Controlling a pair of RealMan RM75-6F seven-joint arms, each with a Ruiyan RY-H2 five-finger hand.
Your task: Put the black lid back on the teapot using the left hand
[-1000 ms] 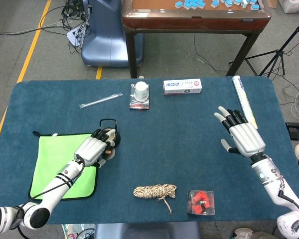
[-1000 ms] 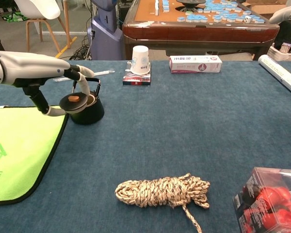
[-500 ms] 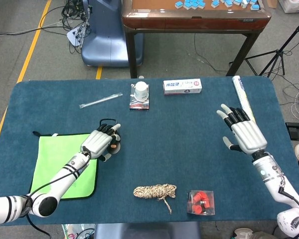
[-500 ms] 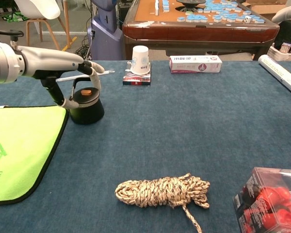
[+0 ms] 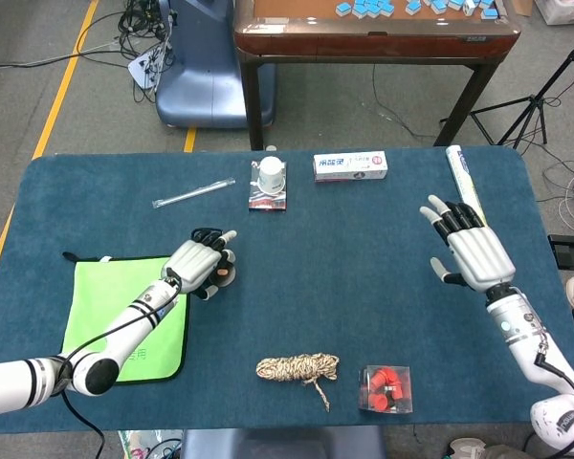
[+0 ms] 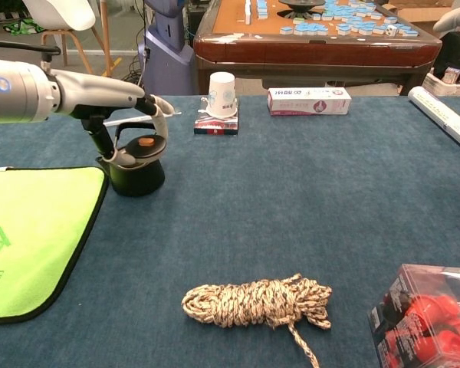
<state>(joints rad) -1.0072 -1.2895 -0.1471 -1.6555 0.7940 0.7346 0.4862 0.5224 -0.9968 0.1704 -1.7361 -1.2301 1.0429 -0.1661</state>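
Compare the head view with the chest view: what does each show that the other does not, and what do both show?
Head view only: the right hand, open above the table.
Chest view only: the body of the black teapot, clearly seen under the round black lid.
Both: the left hand holding the lid, the green cloth, the coiled rope and the white paper cup.
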